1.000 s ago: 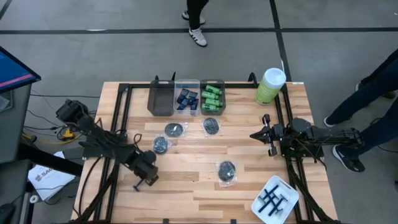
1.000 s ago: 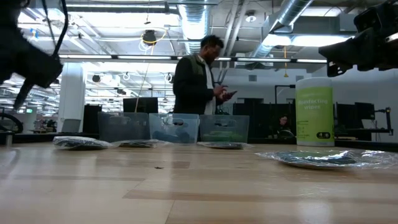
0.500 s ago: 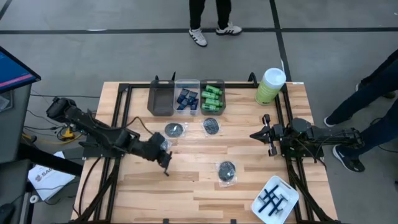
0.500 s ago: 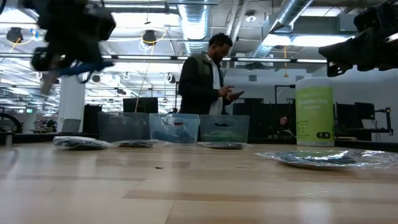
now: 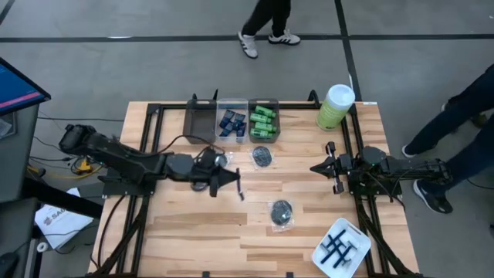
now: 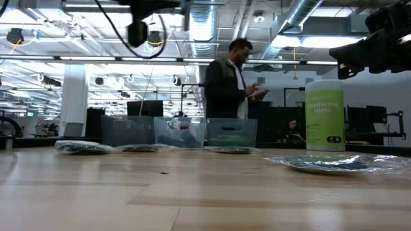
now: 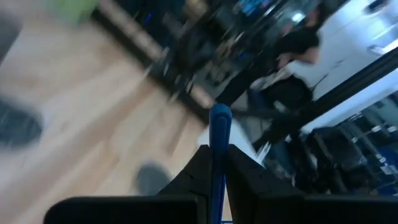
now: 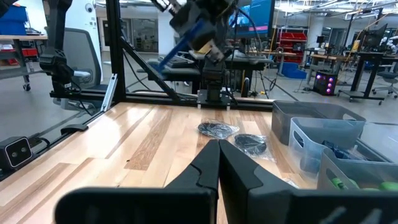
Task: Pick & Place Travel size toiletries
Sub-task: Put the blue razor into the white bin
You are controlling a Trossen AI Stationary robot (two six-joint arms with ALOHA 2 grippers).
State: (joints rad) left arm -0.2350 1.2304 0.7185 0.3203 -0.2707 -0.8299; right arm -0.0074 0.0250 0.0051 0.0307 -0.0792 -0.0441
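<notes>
My left gripper (image 5: 230, 184) hovers over the middle of the table, shut on a thin blue razor (image 7: 219, 121); the razor's free end (image 5: 241, 193) sticks out crosswise at the fingertips. The right wrist view shows the same razor (image 8: 180, 40) high above the wood. Navy tubes (image 5: 231, 121) and green mini bottles (image 5: 263, 121) lie in clear bins at the far edge. Round dark packets (image 5: 263, 156) (image 5: 281, 212) (image 5: 217, 161) rest flat on the table. More razors lie in the white tray (image 5: 351, 235). My right gripper (image 5: 316, 167) waits shut at the table's right side. My left gripper pinches the razor's thin shaft (image 7: 216, 158) between its two fingers. The fingers lie across the razor, which is held at their tips. They point nearly level toward the table's right side. The razor is lifted clear of the table.
A dark grey bin (image 5: 199, 122) stands left of the two clear bins. A tall green canister (image 5: 335, 106) stands at the far right corner. A black frame (image 5: 150, 147) rims the table. People stand beyond the far edge (image 6: 234, 83) and on the right (image 5: 455, 108).
My left gripper has risen from low at the table's near left and swung toward the middle and the far side. It has tipped from pointing down to nearly level, staying shut on the blue razor, which travels with it clear of the table.
</notes>
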